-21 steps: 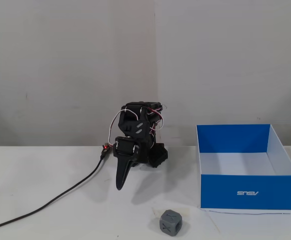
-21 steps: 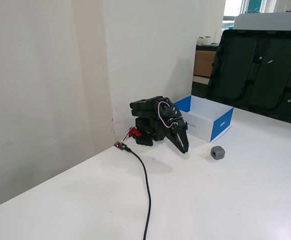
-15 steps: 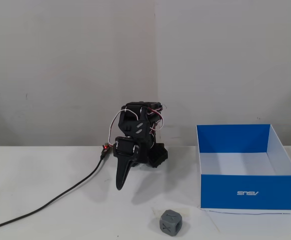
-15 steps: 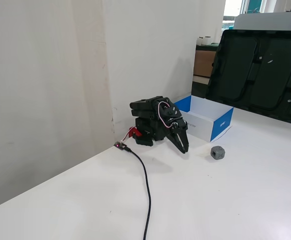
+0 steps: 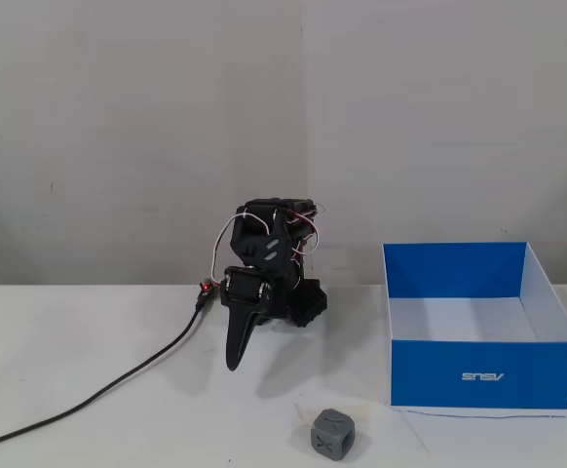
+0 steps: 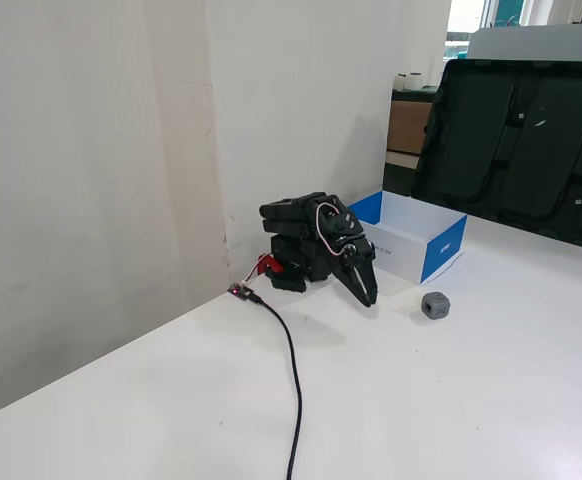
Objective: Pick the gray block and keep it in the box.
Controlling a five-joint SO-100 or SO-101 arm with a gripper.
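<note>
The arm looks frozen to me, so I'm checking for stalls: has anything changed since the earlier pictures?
Nothing visibly changed. The arm stays folded with its jaws pointing down at the table, the gray block sits loose in front of the box, untouched.

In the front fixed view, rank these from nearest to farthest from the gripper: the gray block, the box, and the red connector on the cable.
Measured from the gripper, which points down at the table:
1. Red connector, just up and left, where the black cable meets the arm.
2. Gray block, lower right, on the open table top.
3. Box, far right, beyond the block.
</note>
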